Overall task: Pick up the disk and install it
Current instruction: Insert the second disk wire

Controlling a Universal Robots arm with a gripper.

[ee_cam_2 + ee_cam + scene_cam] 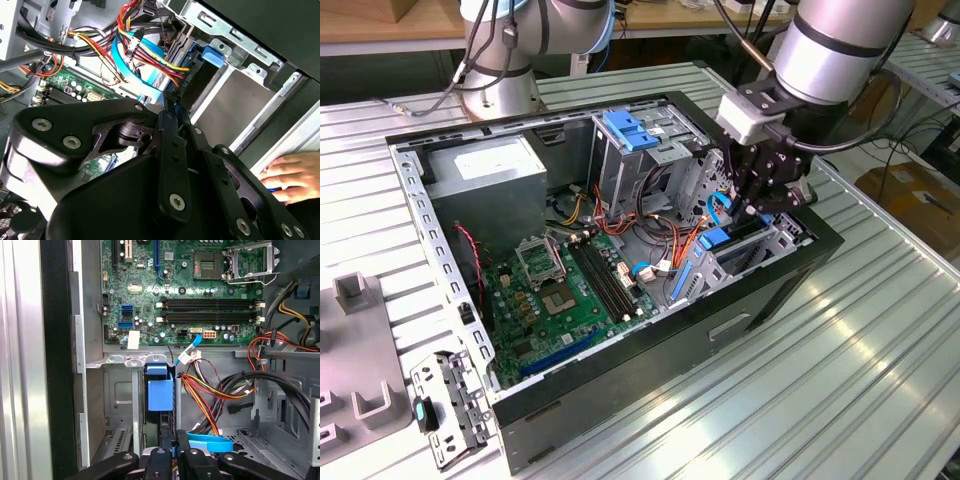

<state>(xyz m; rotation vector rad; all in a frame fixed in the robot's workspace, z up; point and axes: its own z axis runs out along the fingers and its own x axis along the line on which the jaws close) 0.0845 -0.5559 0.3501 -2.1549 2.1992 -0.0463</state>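
Note:
The disk point(740, 238) stands on edge in the lower drive bay at the exterior view's right end of the open computer case point(620, 375), its blue carrier point(160, 390) facing up. In the second wrist view the blue handle point(212, 54) sits against the bay's metal frame. My gripper point(758, 208) hangs straight over the disk. Its fingers are shut, with the tips point(171, 102) right at the disk's dark edge point(192, 82), beside the cables. In the first wrist view the gripper point(174, 442) sits at the near end of the blue carrier. I cannot tell whether anything is pinched between the fingers.
Orange, red and yellow wires and a blue flat cable point(210, 444) crowd next to the bay. The case also holds the motherboard point(570, 290), a grey power-supply box point(490, 170) and a tall cage with a blue latch point(630, 130). A person's hand point(292, 175) rests outside the case. A metal bracket point(450, 400) lies on the table.

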